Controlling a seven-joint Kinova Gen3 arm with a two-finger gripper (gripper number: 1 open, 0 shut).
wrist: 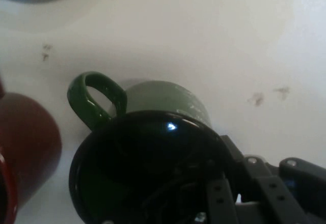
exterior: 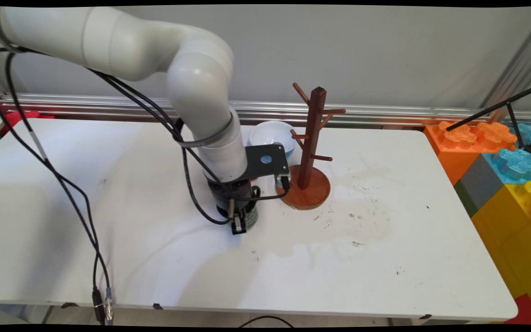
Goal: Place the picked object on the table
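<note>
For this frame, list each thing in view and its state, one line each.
Dark green ceramic mug: upright on the table, handle free.
Dark red mug: standing right beside the green one.
Brown wooden mug tree: upright, pegs bare.
White bowl: upright behind the tree.
Black gripper: holding the green mug by the rim.

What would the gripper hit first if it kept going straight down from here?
The white table, with the green mug's base: the gripper is holding the mug by its rim, seemingly one finger inside. Depth is unclear.
</note>
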